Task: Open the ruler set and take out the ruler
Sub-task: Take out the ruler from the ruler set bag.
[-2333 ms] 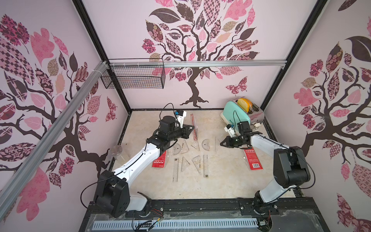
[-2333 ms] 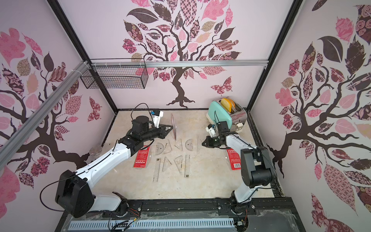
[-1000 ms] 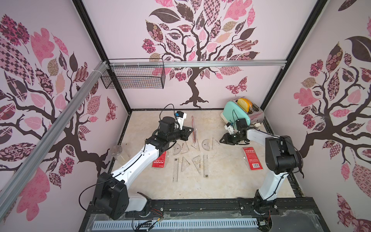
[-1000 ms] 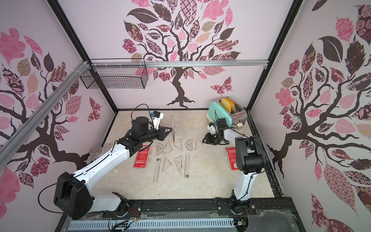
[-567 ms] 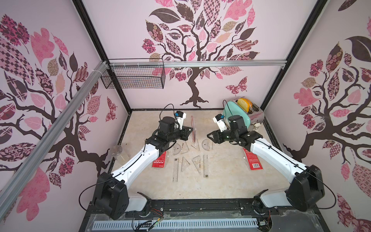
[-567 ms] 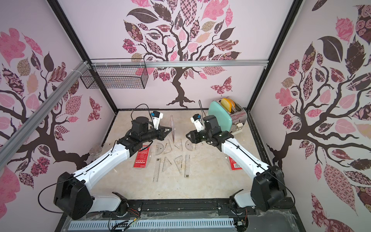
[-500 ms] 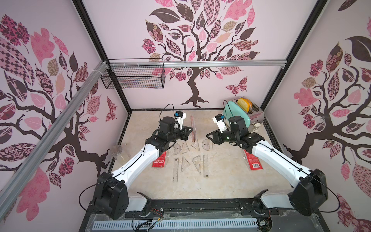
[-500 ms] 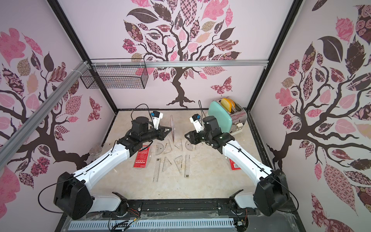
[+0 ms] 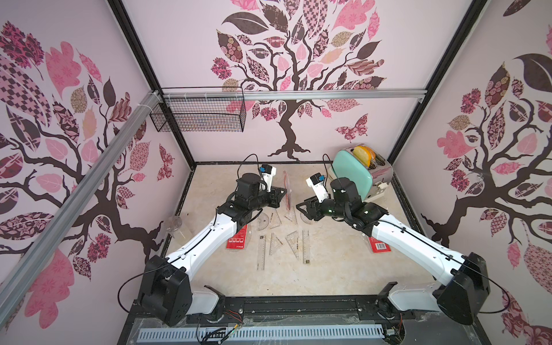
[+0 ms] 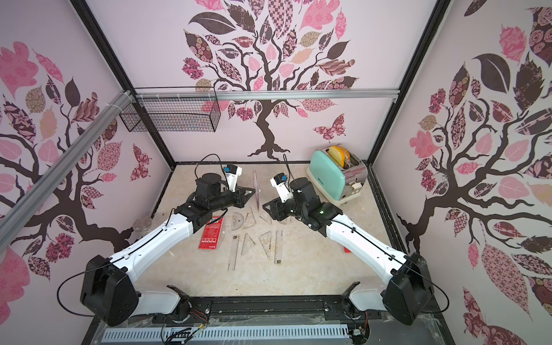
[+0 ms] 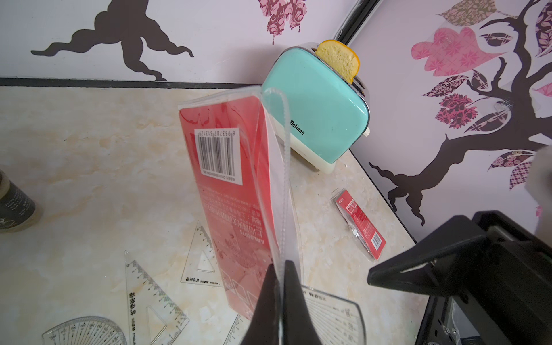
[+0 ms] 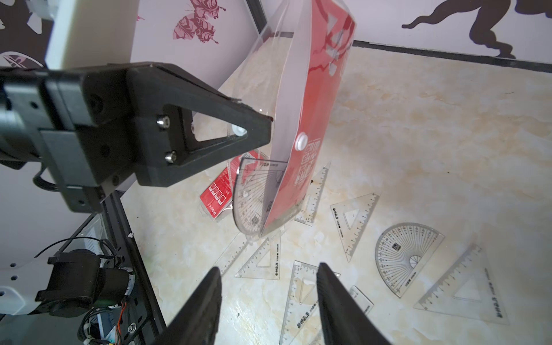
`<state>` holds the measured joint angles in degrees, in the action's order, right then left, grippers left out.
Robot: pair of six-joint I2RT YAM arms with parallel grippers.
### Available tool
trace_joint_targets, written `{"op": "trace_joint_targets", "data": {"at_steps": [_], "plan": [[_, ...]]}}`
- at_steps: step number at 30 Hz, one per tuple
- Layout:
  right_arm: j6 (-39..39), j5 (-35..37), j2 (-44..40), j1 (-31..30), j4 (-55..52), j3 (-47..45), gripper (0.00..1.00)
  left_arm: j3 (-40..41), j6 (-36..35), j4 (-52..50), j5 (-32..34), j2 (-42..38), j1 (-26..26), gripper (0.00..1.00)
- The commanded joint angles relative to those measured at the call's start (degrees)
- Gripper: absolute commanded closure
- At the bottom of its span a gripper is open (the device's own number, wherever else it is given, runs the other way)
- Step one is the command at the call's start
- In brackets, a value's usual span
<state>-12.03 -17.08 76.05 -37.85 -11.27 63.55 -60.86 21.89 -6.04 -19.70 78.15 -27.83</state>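
The left gripper (image 11: 279, 267) pinches only the pouch (image 11: 227, 185) edge, which could slip. The right gripper (image 9: 301, 208), at four o'clock, is spread.

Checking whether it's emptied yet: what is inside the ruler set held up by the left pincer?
Inside the clear ruler set, pinched by the left pincer, show a red card and a protractor at its lower end. What lies behind the card cannot be seen.

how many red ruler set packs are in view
3: one red plastic ruler-set pouch held upright in the left hand; one lying partly under the left arm; one partly under the right arm. Arms may hide others.
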Motion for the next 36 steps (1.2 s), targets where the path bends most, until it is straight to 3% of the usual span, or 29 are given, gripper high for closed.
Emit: {"op": "trace_joint_targets", "data": {"at_steps": [1,5,14,21,28,36], "plan": [[-0.8,1.5,1.4,-1.9,1.3,3.4,0.46,-1.2,0.2,1.9,0.1,0.2,0.2,1.0],[-1.1,2.5,3.3,-3.2,2.0,4.5,0.47,-1.1,0.2,2.0,-0.2,-0.2,0.1,1.0],[-1.5,5.0,7.3,-4.3,2.6,7.1,0.59,-0.7,0.0,1.7,0.0,-1.6,0.1,1.0],[-1.4,7.7,9.1,-5.0,1.8,9.0,0.83,-0.6,-0.1,1.8,-0.6,-1.3,0.1,1.0],[-1.0,10.3,8.5,-5.9,0.1,10.6,1.0,-1.2,-0.5,1.5,0.8,1.0,-0.2,1.0],[-0.4,15.5,5.0,-6.1,-2.1,10.5,1.0,-3.4,-2.4,0.2,4.3,3.7,-1.8,1.0]]}}
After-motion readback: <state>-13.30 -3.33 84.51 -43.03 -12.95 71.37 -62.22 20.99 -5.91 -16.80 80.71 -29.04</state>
